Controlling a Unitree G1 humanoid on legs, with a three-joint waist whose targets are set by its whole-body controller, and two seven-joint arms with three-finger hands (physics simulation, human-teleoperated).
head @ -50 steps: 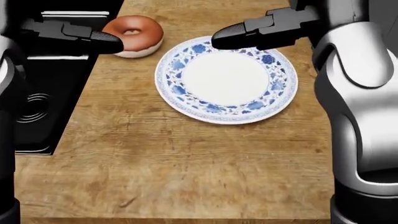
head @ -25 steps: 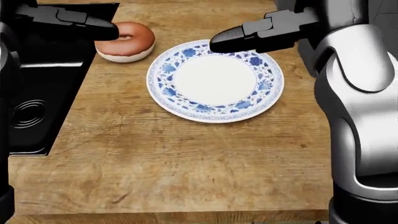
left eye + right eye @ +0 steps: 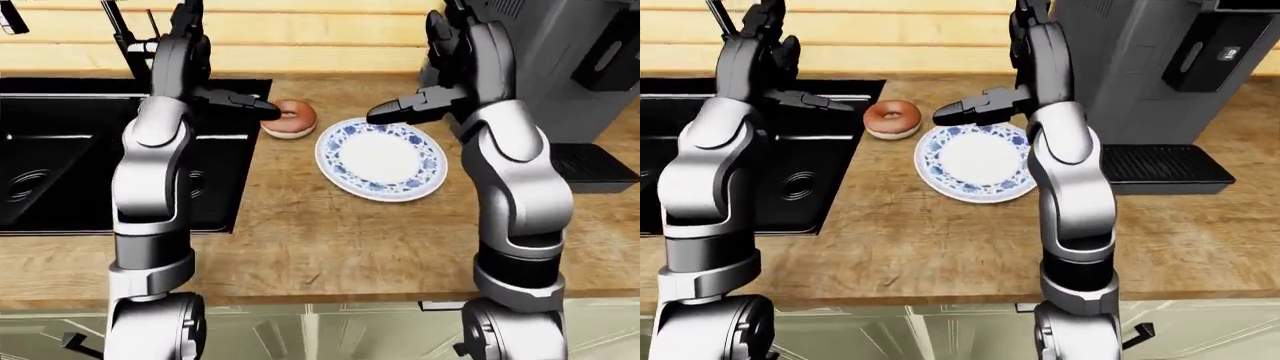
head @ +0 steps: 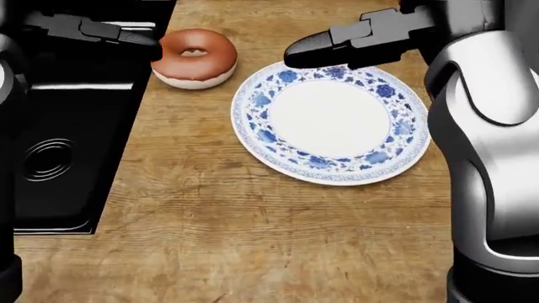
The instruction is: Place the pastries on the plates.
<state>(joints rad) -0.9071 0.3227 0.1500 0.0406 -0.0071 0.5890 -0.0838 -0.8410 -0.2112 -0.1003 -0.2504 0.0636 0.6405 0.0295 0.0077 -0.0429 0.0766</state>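
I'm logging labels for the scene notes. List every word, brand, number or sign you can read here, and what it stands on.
No text can be read anywhere in these views.
The coffee machine carries a small pale mark on its dark panel, too small to read.
The plate bears only a blue floral pattern, no lettering.
The doughnut, counter and sink show nothing written.

The light was even and bright, probably from above. The plate (image 4: 330, 167) cast only a thin soft shadow on the counter (image 4: 253, 240). The sink (image 3: 60, 172) stayed dark. Edges looked slightly soft, without glare.
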